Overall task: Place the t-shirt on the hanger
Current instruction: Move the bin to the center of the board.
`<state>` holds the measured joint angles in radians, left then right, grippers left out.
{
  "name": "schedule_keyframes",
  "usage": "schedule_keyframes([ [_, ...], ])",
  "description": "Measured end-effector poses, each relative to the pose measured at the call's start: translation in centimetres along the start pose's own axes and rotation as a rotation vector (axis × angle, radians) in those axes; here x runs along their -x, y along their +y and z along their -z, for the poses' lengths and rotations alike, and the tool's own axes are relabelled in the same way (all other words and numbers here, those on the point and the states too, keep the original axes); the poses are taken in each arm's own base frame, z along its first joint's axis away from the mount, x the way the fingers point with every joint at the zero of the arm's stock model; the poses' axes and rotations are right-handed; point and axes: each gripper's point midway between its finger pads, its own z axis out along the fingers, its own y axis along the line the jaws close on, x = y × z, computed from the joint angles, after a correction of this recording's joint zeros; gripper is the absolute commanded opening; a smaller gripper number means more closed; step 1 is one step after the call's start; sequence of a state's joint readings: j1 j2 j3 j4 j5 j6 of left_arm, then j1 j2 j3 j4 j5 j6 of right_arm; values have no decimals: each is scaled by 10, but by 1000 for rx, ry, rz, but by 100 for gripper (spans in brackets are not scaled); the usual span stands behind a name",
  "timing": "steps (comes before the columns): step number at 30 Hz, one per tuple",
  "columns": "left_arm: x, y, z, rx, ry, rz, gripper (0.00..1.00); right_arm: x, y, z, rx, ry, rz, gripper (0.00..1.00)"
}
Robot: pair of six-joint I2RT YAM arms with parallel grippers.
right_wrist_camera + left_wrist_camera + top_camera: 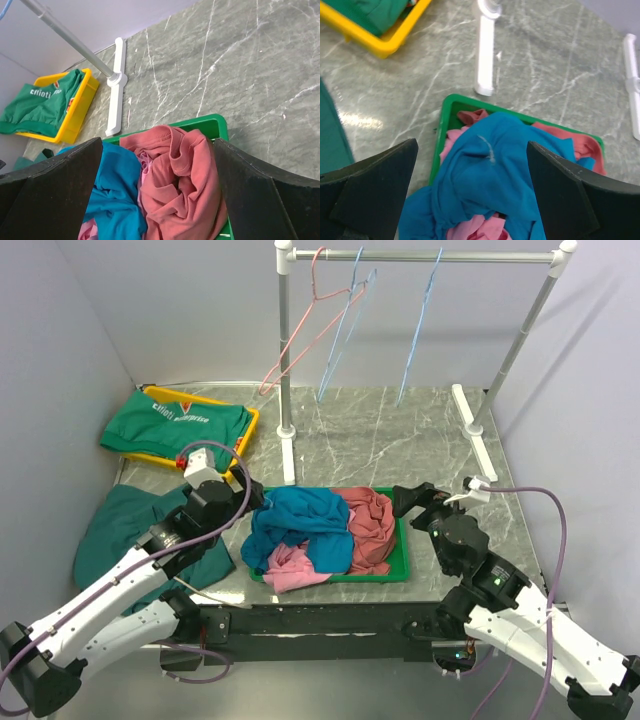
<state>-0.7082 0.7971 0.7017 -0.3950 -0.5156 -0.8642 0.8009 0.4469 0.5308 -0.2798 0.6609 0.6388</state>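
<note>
Pick-up of shirt from tray, not yet begun; both grippers spread wide and empty.

Grey marble table [400, 440]; white rack [420, 256] at 12 o'clock; green tray [380, 577] at centre, toward 6 o'clock. Heaped in tray's 9 o'clock half: teal-blue t-shirt [295, 520], lying over pink garment [290, 568] and touching red garment [372, 530] at 3 o'clock. Hung on rack rail, well apart from shirt: light blue wire hanger [420, 330]. Poised above shirt, jaws wide, holding nothing: left gripper [472, 147]. Likewise over red garment: right gripper [159, 145]. Likely best: pinch topmost teal fold only, lift slowly, watch for pink cloth snagging, find collar before approaching hanger.
</note>
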Motion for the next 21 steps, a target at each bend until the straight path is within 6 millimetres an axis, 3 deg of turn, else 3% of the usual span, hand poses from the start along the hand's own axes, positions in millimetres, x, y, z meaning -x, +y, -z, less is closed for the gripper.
schedule_keyframes([
  [14,-50,55,-7,179,94,41,97,-28,7,-4,17,132,70,100],
  [21,-73,55,-13,134,150,75,97,-35,12,-3,47,167,73,100],
])
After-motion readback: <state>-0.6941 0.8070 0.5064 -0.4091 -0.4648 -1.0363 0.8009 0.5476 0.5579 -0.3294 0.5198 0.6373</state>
